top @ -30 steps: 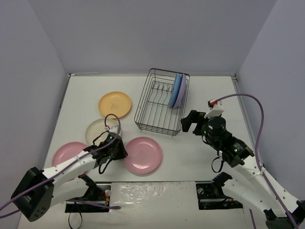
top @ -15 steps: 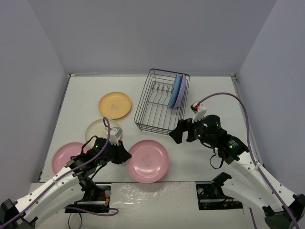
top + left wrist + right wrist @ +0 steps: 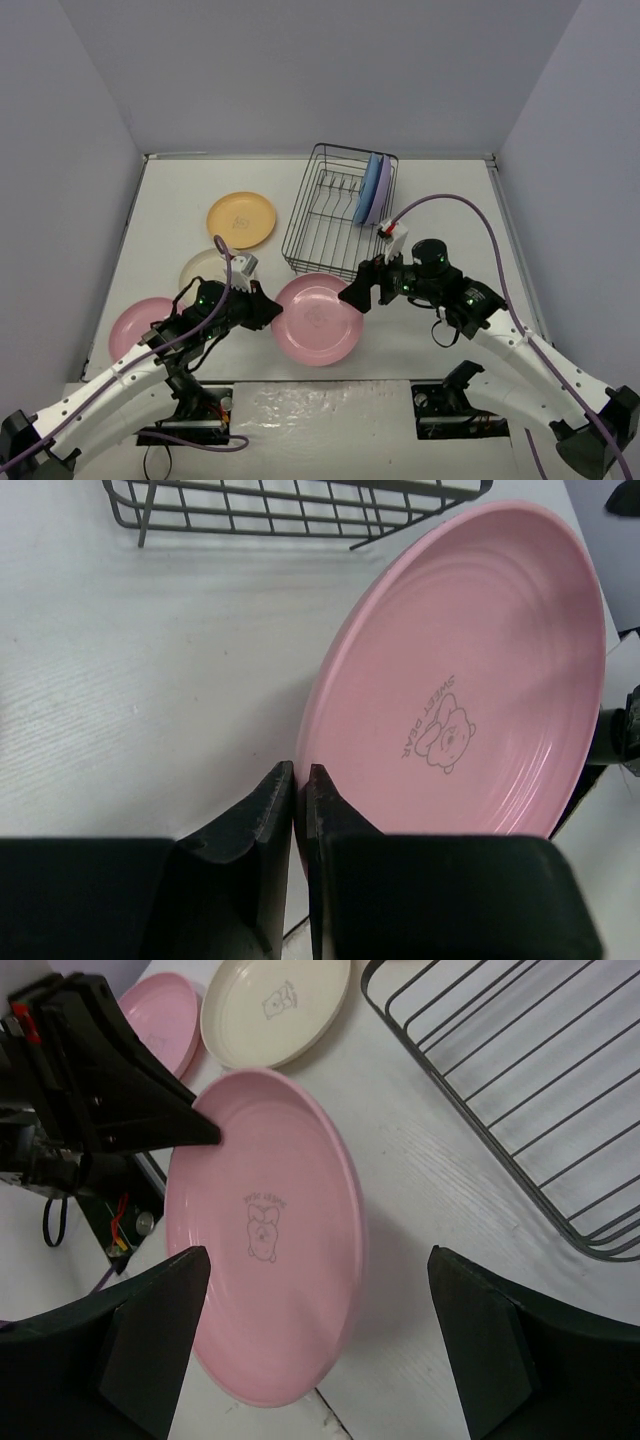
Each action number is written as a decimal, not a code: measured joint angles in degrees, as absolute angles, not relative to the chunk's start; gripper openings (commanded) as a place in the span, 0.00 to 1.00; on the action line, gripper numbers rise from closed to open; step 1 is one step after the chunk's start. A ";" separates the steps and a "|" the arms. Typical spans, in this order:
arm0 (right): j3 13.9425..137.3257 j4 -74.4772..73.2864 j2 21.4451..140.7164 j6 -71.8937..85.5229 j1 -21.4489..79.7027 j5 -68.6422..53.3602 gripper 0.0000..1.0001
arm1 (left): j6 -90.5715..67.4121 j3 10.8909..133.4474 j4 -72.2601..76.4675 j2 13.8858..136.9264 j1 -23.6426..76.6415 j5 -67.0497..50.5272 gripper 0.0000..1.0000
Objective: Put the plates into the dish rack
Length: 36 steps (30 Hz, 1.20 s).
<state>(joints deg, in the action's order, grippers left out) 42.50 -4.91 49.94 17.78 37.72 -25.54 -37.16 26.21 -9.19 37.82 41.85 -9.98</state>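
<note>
The left gripper (image 3: 300,770) is shut tight on the rim of a pink plate (image 3: 460,680), with one finger on each side of the edge. This pink plate sits just in front of the near end of the dish rack (image 3: 296,225). It looks tipped up a little, and there is a shadow under the edge that faces the rack. A small bear picture is in the middle of the plate. The right gripper (image 3: 358,292) hangs over the other side of the same plate, near the front right corner of the rack. Its two fingers are spread wide apart and hold nothing. Inside the rack, at its right side, a blue plate (image 3: 370,188) and a lavender plate (image 3: 384,190) stand on their edges, side by side. To the left of the rack, a yellow-orange plate (image 3: 241,220) lies flat on the white bench (image 3: 440,200). A cream plate (image 3: 205,268) lies nearer the front, left of the rack's near end. A second pink plate (image 3: 135,325) lies further left and closer to the front edge, and the left arm covers part of it.
</note>
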 measured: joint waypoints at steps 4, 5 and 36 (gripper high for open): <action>42.48 -5.34 51.99 17.53 42.69 -22.87 0.76 | -37.47 26.34 -6.07 37.43 41.85 -8.40 0.00; 42.48 -5.52 52.26 17.45 43.75 -22.26 0.67 | -37.56 26.37 -5.51 37.17 41.85 -8.00 0.00; 63.89 -10.81 61.36 19.08 44.95 15.64 0.00 | -37.67 33.66 -2.65 38.42 41.90 0.28 0.97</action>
